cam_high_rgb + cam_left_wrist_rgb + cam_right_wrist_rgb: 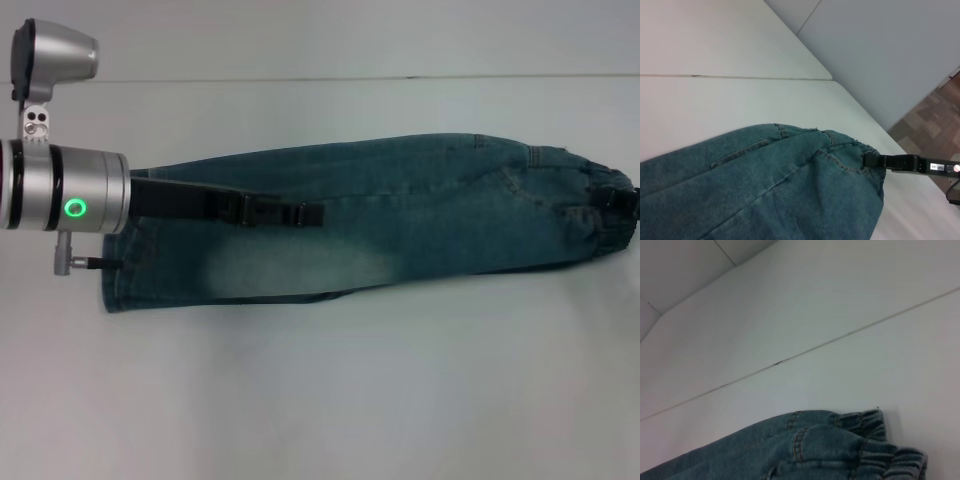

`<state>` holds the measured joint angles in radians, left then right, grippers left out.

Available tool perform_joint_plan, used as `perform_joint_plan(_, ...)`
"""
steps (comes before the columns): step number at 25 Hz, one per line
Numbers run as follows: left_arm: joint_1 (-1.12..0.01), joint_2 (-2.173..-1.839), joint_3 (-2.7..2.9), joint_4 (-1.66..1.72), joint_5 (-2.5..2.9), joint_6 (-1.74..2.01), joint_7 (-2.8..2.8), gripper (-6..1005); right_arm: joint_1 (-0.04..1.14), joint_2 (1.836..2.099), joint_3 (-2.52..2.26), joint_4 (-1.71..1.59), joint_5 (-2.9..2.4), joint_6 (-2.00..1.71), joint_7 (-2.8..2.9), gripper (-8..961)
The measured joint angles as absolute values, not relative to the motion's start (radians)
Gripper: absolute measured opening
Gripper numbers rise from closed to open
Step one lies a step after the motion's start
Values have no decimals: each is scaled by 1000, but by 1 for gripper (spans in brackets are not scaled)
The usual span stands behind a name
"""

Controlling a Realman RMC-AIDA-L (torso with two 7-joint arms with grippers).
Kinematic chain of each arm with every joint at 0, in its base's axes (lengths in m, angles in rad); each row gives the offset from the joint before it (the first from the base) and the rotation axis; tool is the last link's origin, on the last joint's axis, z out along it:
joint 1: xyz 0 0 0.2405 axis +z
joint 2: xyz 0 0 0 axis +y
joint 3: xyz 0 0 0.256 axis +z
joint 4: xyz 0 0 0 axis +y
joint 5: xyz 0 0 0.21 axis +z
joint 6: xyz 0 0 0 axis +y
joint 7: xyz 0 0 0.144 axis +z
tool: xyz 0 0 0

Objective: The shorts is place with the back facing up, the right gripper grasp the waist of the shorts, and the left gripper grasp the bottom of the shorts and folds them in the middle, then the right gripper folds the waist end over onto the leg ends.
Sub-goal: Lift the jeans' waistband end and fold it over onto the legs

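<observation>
— Denim, faded blue-green: we see the shorts (pixel 400 225) folded lengthwise into one long narrow band, stretched across the white counter (pixel 320 400) from our left to our right. A pale bleached patch (pixel 290 270) sits on the near side of the cloth.

— And the ends?

— The waist end (pixel 875 437), puckered and gathered on its elastic, lies at our right. The leg ends (pixel 115 270), flat and straight-hemmed, lie at our left, under the silver wrist.

— Where are our hands?

— The left hand (pixel 310 214) reaches over the denim from the leg side, long black fingers (pixel 260 210) held open above the cloth; no fabric is pinched between them. Its cylindrical wrist glows with a green ring (pixel 75 208).

— The right one?

— The right hand (pixel 871 161), boxy and black with a small white label, is at the waist end, its prongs pinching the gathered band.

— Anything else?

— A thin seam line (pixel 790 357) runs across the smooth counter beyond the shorts.
</observation>
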<state>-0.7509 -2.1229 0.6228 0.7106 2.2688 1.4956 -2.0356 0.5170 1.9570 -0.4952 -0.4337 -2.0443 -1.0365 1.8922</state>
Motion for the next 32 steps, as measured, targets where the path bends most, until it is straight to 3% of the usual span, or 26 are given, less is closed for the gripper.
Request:
perform_joint_plan(15,-749,-2140,614,710,2267,1482,-2036,935,529,1968,-494,-459,-2040,-1065,1887,116)
perform_joint_plan(32,-747,-2163,615,656,2244,1349,-2025,932,578,1970,-497,-473,-2040,-1097,1894,109)
